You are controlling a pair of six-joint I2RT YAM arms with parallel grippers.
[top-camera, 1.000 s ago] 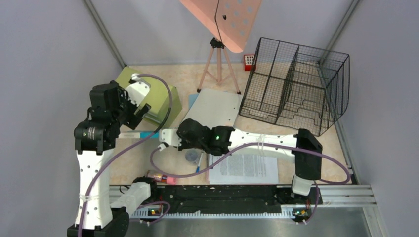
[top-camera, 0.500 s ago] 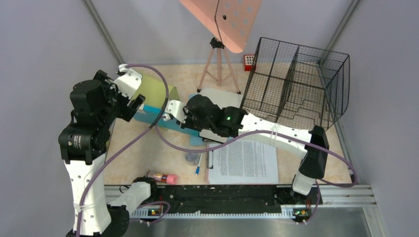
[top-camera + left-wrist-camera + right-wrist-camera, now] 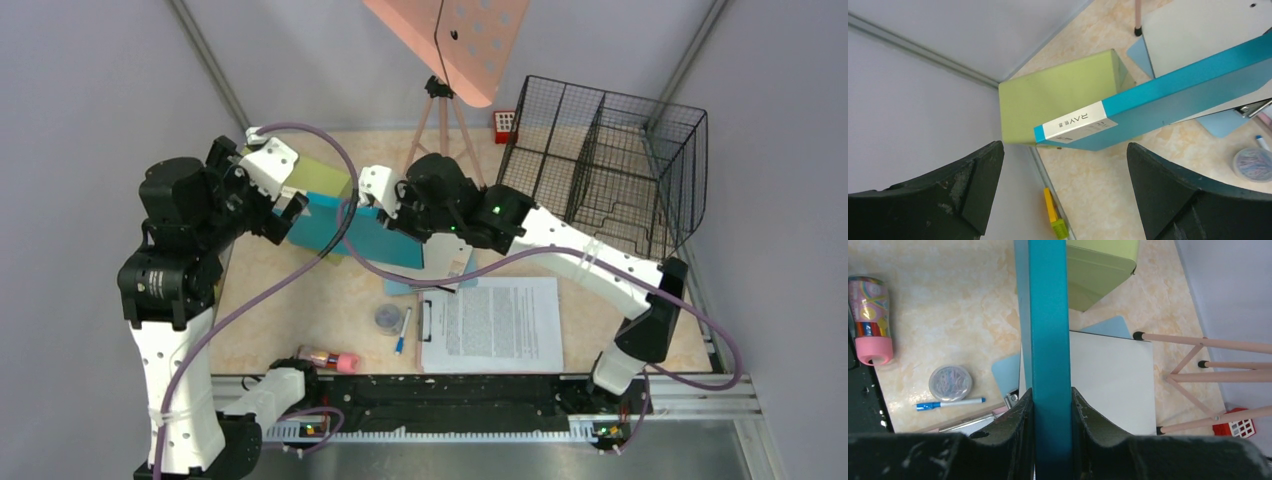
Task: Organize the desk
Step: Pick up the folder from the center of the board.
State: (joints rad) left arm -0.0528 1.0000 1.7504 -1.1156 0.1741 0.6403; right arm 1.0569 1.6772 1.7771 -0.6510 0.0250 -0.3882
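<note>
- Beige marbled desk (image 3: 300,300) spreads between the grey walls. A sheet (image 3: 500,325), pen (image 3: 402,330), tub (image 3: 388,318) and tube (image 3: 328,358) lie along its near side.
- Your right gripper (image 3: 1050,405) pinches the teal book (image 3: 1048,340) edge-on, with narrow jaws pressed on both covers.
- A second ago that book lay low by the left arm. Now it hangs clear of the desk, beside the green cabinet (image 3: 320,180) and over a white board (image 3: 1108,380).
- Your left gripper (image 3: 1065,170) has swung round to face the book's labelled end. It is spread wide with nothing in it, and its fingers (image 3: 973,170) are near the book but not touching.
- Judging from this, the lift is done. Either a handover is being set up or the book is on its way to the wire rack (image 3: 600,170) at far right.
- Watch the book's tilt near the cabinet.
</note>
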